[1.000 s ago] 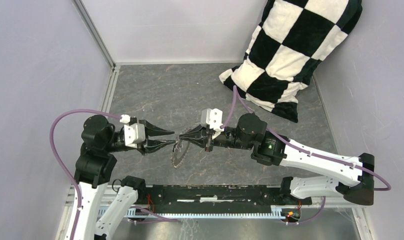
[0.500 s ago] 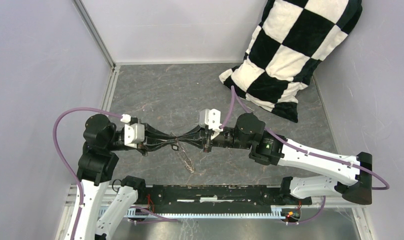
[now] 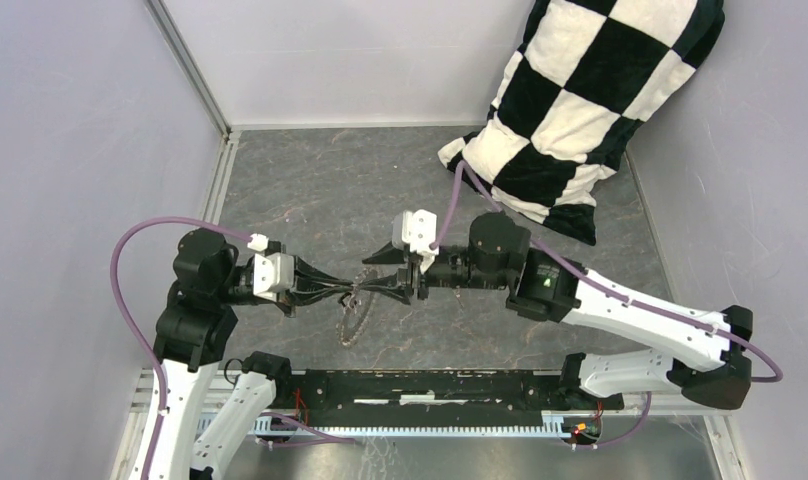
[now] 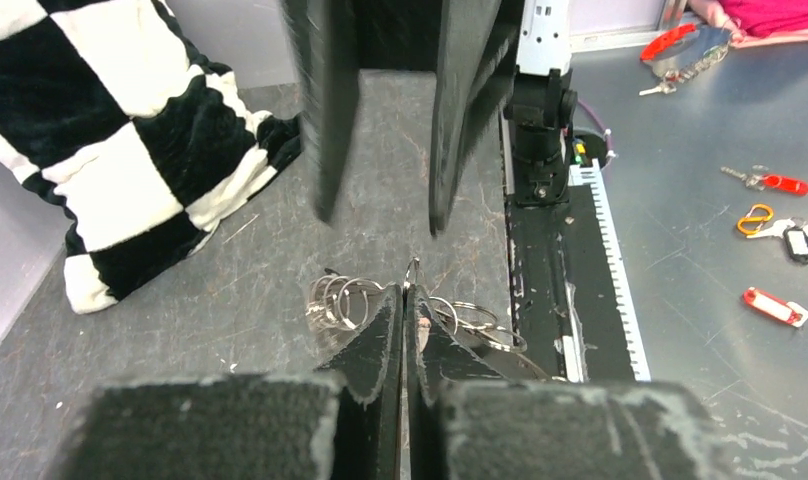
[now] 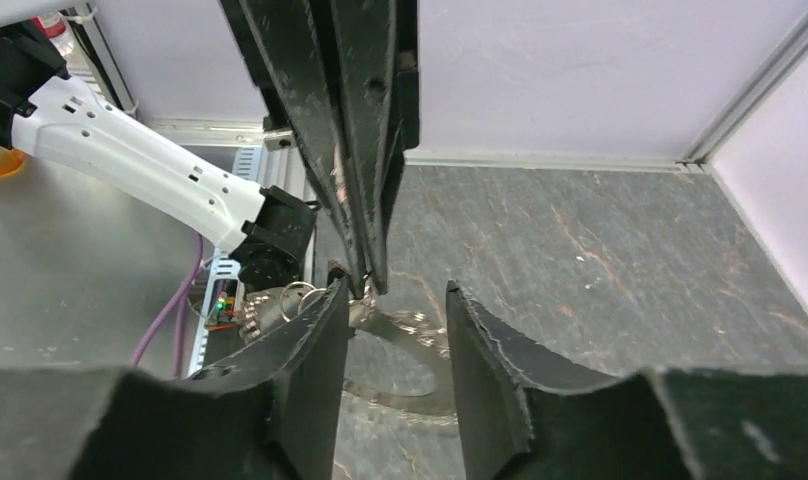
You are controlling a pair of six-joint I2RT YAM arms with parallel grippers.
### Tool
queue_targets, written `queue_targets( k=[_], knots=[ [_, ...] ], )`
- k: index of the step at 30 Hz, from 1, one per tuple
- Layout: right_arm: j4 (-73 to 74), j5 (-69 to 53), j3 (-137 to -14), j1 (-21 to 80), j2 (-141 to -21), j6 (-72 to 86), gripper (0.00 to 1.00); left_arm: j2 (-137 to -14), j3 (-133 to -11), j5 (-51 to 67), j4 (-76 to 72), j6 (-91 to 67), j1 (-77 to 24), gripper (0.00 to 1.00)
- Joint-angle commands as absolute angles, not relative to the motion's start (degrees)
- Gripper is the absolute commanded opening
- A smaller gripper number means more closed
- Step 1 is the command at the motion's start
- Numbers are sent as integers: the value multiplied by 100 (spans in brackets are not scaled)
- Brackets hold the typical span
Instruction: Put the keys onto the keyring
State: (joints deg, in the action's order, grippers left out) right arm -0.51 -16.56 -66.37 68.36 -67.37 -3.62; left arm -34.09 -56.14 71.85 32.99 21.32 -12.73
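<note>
1. My left gripper [image 4: 405,300] is clenched, its fingers pressed flat together, with a thin wire loop of the keyring [image 3: 354,322] pinched at the tips
2. My right gripper [image 5: 392,298] is released, its two fingers spread wide, and the left fingers reach into that gap from the opposite side
3. The keyring hangs below the pinch, seen almost edge-on from above; I cannot tell whether its low end touches the table [image 3: 310,190]
4. In the left wrist view, small rings fan out on both sides of the clenched tips
5. The two arms meet nose to nose over the middle of the grey table
6. A checkered pillow [image 3: 580,110] leans in the far right corner, well apart from the grippers
</note>
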Motion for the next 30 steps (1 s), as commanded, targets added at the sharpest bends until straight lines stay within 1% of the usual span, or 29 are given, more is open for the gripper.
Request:
queue_targets(
  k=[1, 3, 5, 9, 17, 30],
  knots=[
    [1667, -1883, -8073, 6634, -6945, -821, 50, -3441, -5894, 7087, 3671, 2977, -1292, 2],
    [2640, -1931, -8770, 6589, -7341, -997, 53, -3466, -5897, 7021, 3675, 3069, -1292, 2],
    [3385, -2021, -9364, 6578, -7732, -1133, 53, -3485, -5897, 6959, 3751, 3312, -1294, 2],
    [4077, -2095, -9909, 6581, -8230, -1256, 53, -3619, -6009, 6788, 4237, 3980, -1292, 2],
    [3951, -2156, -10020, 6583, -8439, -1178, 43, -3735, -6143, 6619, 4794, 4782, -1292, 2],
    [3828, -2213, -10005, 6583, -8691, -1081, 33, -3745, -6196, 6613, 4802, 4875, -1292, 2]
  ],
)
